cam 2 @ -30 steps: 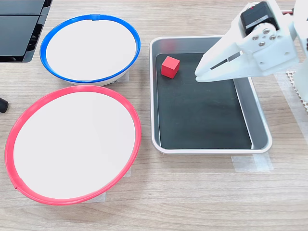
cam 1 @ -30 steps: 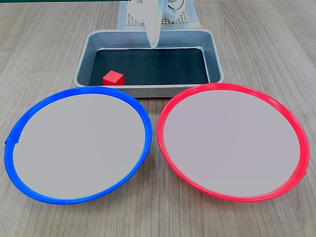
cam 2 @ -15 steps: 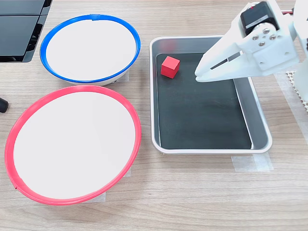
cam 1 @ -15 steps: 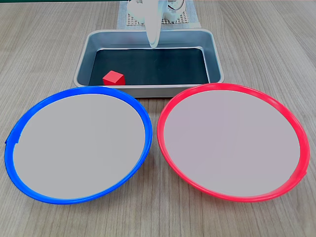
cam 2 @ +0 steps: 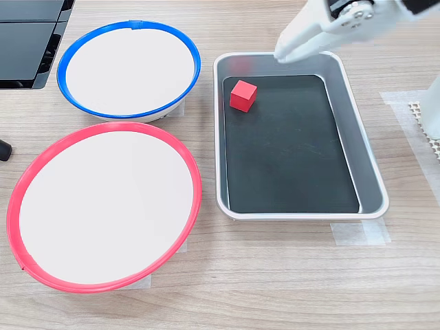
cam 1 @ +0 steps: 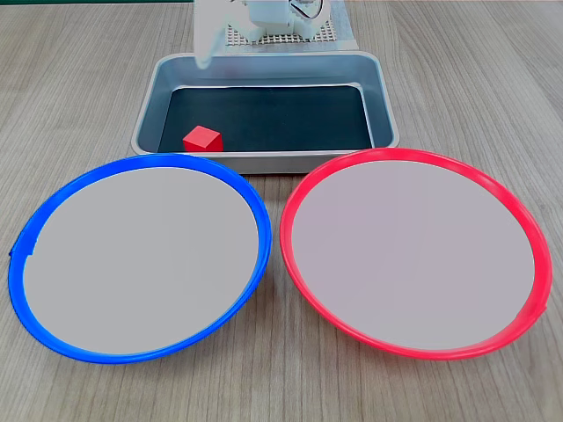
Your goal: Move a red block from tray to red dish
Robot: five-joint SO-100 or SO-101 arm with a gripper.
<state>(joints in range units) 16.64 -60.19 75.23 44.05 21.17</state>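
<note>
The red block (cam 1: 201, 139) (cam 2: 243, 95) lies inside the tray (cam 1: 264, 162) (cam 2: 302, 214), on its black bottom, in the corner nearest the blue-rimmed dish. My white gripper (cam 1: 204, 60) (cam 2: 280, 56) hangs above the tray's far rim, in the first exterior view just up from the block. Its fingers look pressed together into one tapered tip, and they hold nothing. In front of the tray the red dish (cam 1: 413, 255) (cam 2: 103, 206) sits with nothing on it.
A blue-rimmed dish (cam 1: 141, 255) (cam 2: 128, 69) lies beside the red one, also bare. The arm's base stands on a white perforated mat (cam 1: 290, 35) (cam 2: 421, 130) behind the tray. A black panel (cam 2: 27, 41) sits at the second exterior view's top left.
The gripper has swung from over the tray's middle towards the block's side, leftward in the first exterior view, and now hangs over the far rim. The block and dishes have not moved.
</note>
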